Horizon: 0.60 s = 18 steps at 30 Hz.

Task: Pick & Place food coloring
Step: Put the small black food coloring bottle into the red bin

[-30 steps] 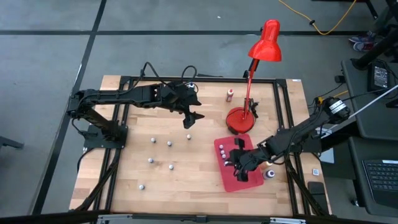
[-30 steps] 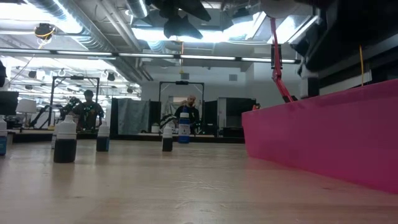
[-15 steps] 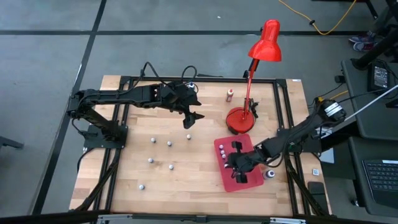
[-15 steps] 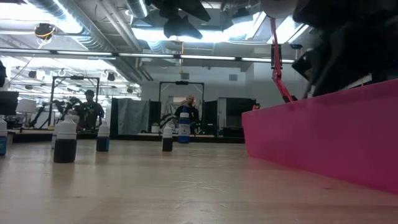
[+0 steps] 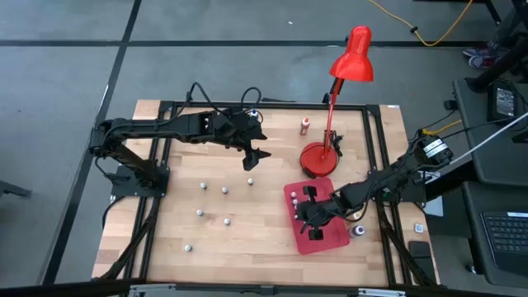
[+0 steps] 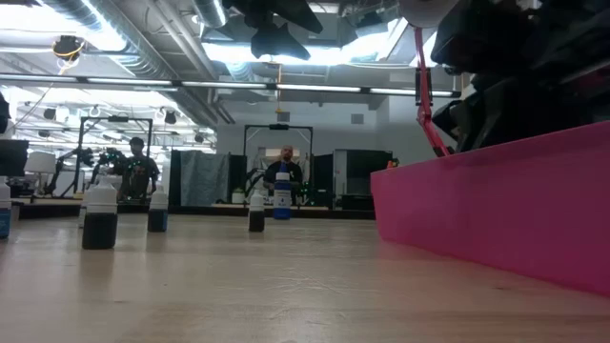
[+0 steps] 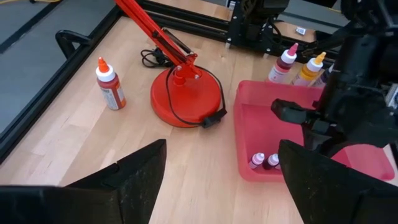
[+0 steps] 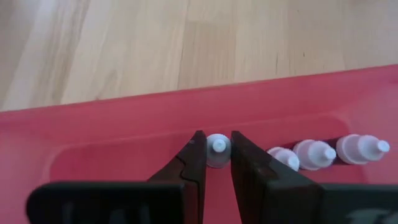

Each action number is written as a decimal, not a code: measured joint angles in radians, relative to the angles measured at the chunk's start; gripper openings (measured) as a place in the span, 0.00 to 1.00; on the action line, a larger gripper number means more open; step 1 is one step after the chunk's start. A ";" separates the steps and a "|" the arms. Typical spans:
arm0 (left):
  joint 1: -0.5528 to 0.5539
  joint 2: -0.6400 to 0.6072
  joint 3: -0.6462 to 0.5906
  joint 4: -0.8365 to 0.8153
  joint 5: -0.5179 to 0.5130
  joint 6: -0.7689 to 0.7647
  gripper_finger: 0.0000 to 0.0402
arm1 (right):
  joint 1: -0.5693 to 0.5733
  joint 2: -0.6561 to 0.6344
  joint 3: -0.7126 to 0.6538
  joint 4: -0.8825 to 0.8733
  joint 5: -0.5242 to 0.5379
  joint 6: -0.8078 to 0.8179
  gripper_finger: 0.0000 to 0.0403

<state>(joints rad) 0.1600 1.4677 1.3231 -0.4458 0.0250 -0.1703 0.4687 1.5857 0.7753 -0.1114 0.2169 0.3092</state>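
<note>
Food coloring bottles [image 5: 212,204] stand scattered on the left half of the table [image 5: 247,239], more [image 8: 323,152] inside the red tray [image 5: 330,239] near the front-right corner. Left gripper [image 5: 252,158], fingers spread and empty, hangs near the back edge's middle. Red lamp base [image 5: 317,158] sits behind the tray. Right gripper [image 8: 216,163] pinches one capped bottle [image 8: 217,149] within the tray.

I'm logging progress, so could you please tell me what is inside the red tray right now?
The tray holds three capped bottles in a row; the right tool grips a fourth. The arm hides the rest.
</note>
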 joint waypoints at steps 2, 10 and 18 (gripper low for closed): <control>0.000 0.000 0.000 -0.001 0.000 0.000 0.74 | -0.009 0.013 0.000 0.009 -0.001 -0.006 0.14; 0.000 0.000 0.000 -0.008 0.001 0.007 0.75 | -0.013 0.041 0.000 0.017 -0.014 -0.015 0.14; 0.000 0.000 0.000 -0.008 0.000 0.009 0.74 | -0.015 0.043 0.000 0.008 0.003 -0.015 0.20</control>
<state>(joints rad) 0.1600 1.4677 1.3231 -0.4537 0.0250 -0.1612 0.4534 1.6283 0.7753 -0.1036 0.2201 0.2946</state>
